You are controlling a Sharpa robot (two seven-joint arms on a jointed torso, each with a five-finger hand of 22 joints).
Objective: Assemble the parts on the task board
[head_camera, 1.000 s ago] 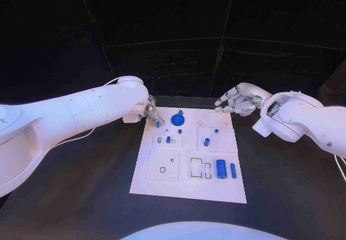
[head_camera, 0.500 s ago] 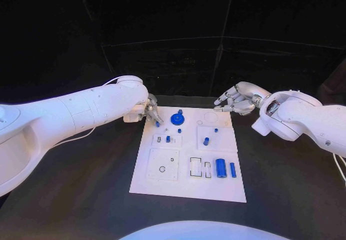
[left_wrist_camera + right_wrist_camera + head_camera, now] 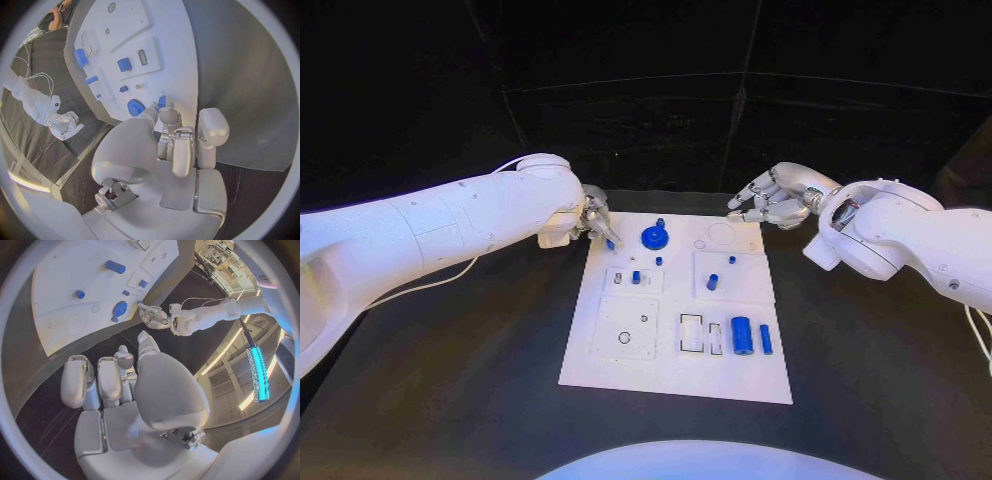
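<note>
The left hand (image 3: 596, 222) pinches a small blue part (image 3: 161, 101) at the far left corner of the task board (image 3: 678, 370); it stays visible at the fingertips. The right hand (image 3: 770, 200) hovers beyond the far right corner, fingers curled, empty. Since 1 second ago, the left hand has moved slightly to the left.

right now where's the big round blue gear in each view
Head view: the round blue gear stands at the task board's far end, just right of the left robot hand.
Left wrist view: gear just beyond that hand's fingertips.
Right wrist view: gear near the board's edge.
Shared landmark: the left robot hand beside it.
</note>
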